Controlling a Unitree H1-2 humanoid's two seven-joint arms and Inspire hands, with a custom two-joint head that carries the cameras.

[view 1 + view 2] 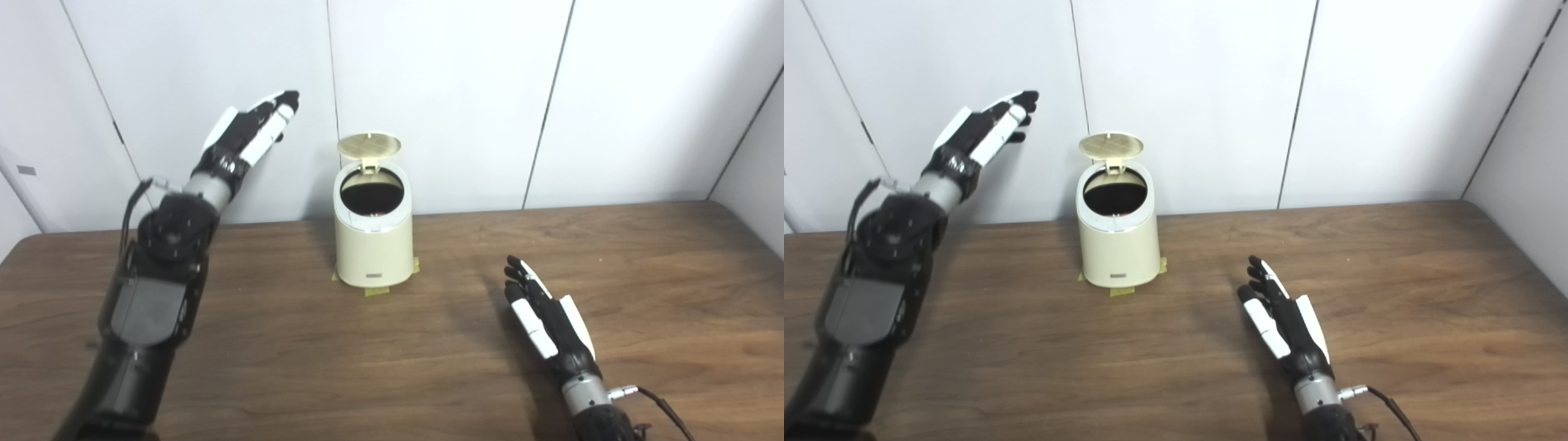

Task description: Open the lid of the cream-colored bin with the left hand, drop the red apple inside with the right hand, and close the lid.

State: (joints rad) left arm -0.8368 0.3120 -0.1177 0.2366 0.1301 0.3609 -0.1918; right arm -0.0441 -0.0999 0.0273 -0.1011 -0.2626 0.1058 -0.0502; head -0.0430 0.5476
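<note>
Cream bin [373,245] sits center frame on the table [612,294], lid [369,146] flipped up; apple not visible, maybe already inside. Left hand [251,131] raised upper left, right hand [545,315] lower right, both spread and empty; closing's left

1. I can read no text anywhere from my feed.
2. The cream-colored bin [373,245] near the table's far edge carries a small dark label [373,276] low on its front, but its lettering is too small to make out.
</note>
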